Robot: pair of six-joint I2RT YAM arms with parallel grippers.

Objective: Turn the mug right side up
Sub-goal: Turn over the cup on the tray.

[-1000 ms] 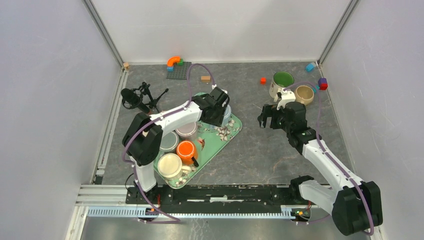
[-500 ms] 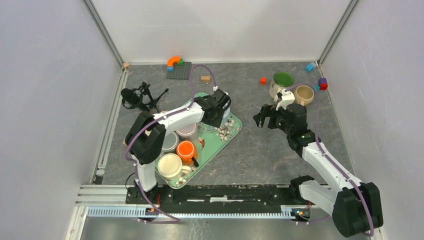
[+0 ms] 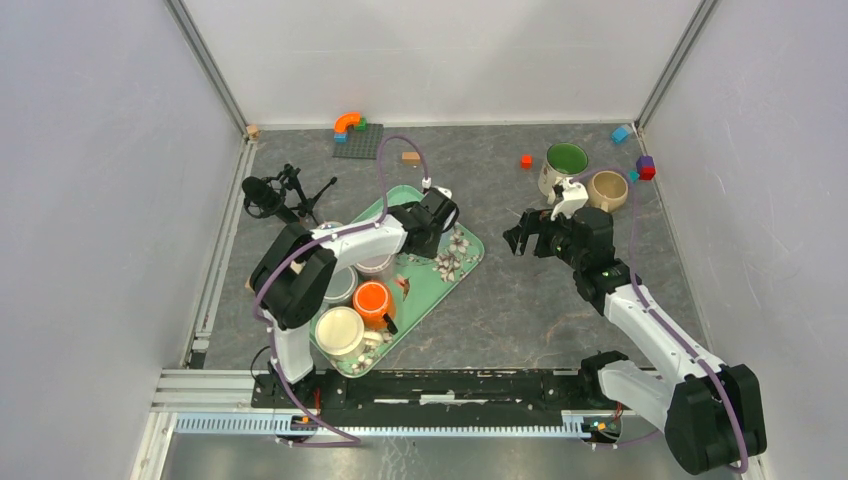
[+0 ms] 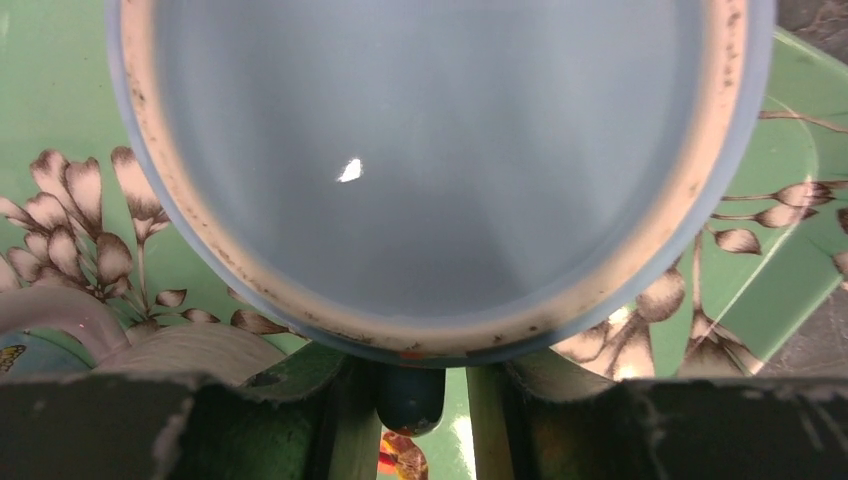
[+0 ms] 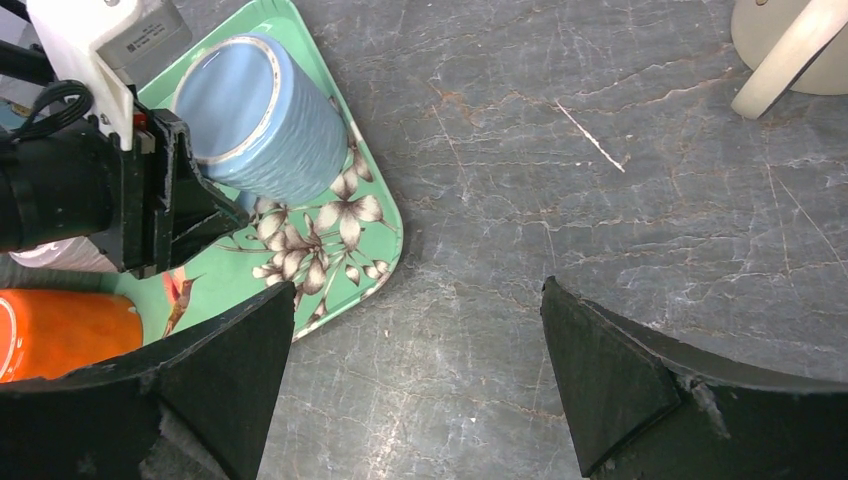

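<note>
Left wrist: mug (image 4: 440, 170) largely in frame.

No word, number or brand can be read in any view. The only printed label in sight is a small grey sticker (image 5: 141, 40) on the white box-shaped housing (image 5: 72, 35) at the left arm's wrist, seen from the right wrist camera. Its print is too small and blurred to make out.
</note>
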